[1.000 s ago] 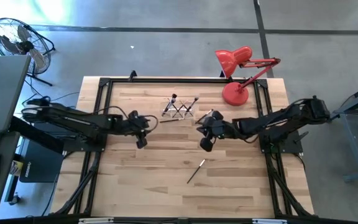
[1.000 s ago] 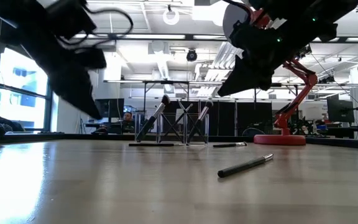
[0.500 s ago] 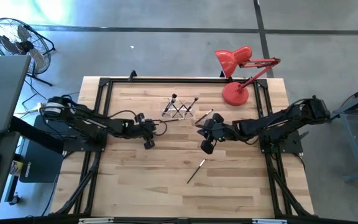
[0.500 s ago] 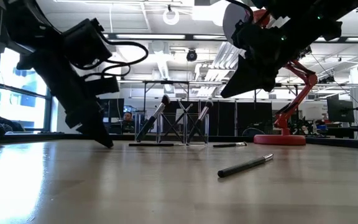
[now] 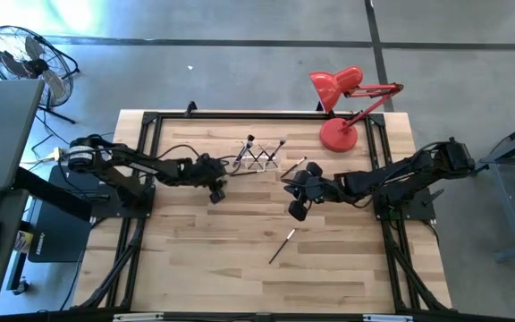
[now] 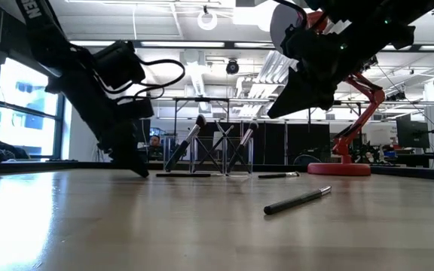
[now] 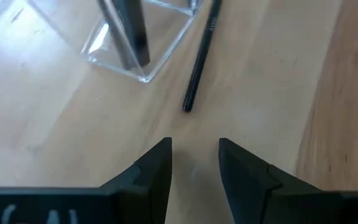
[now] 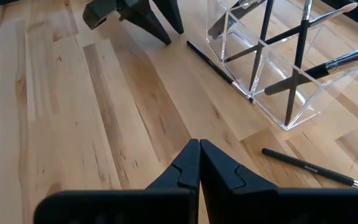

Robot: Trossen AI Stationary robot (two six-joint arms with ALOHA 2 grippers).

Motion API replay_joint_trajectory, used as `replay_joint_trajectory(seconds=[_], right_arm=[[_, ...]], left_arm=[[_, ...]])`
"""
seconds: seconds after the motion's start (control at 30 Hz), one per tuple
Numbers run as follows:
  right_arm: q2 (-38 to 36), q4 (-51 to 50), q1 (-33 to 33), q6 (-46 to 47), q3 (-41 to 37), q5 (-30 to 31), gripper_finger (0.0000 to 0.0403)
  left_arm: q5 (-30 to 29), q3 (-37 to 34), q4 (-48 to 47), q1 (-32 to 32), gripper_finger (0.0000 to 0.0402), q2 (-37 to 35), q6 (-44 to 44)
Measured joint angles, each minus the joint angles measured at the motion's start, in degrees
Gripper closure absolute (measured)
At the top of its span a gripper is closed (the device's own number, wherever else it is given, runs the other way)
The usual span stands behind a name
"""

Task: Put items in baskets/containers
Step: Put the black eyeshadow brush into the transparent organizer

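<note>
A clear plastic holder (image 5: 256,157) (image 8: 281,68) stands at the table's far middle, with several dark-handled brushes leaning crossed inside it (image 6: 215,149). A thin dark brush (image 7: 201,53) (image 8: 219,67) lies flat along its near side. Another brush (image 5: 295,166) (image 8: 309,168) lies to its right, and one with a silvery ferrule (image 5: 282,244) (image 6: 298,200) lies nearer, on open table. My left gripper (image 5: 215,186) (image 7: 194,155) is open, low over the table, just short of the thin brush's end. My right gripper (image 5: 295,204) (image 8: 199,163) is shut and hangs above the table, right of the holder.
A red desk lamp (image 5: 340,112) (image 6: 350,143) stands on its round base at the far right corner. A black frame (image 5: 150,121) borders the table. The near half is bare wood apart from the single brush. A fan (image 5: 25,63) stands on the floor beyond the far left.
My left gripper has come down from above to just over the tabletop and moved toward the right and far edges, closing in on the holder and the thin brush beside it. The brushes and holder have stayed put.
</note>
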Motion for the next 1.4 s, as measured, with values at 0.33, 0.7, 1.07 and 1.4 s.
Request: replay_joint_trajectory(seconds=[0.33,0.7,1.07,1.4], right_arm=[[0.00,-0.47,-0.02,-0.11,0.00,0.39,0.0400],[0.00,-0.66,-0.11,-0.11,0.00,0.66,0.0400],[0.00,-0.63,-0.11,-0.13,0.00,1.21,0.0401],[0.00,-0.63,-0.11,-0.12,0.00,1.24,0.0401]], left_arm=[[6.92,-0.12,4.00,4.75,0.0275,1.74,8.32],[9.28,-0.08,10.99,4.58,0.0275,6.00,7.98],[10.90,-0.03,10.86,4.60,0.0294,6.10,9.83],[13.41,0.03,10.23,4.25,0.0385,6.10,9.37]])
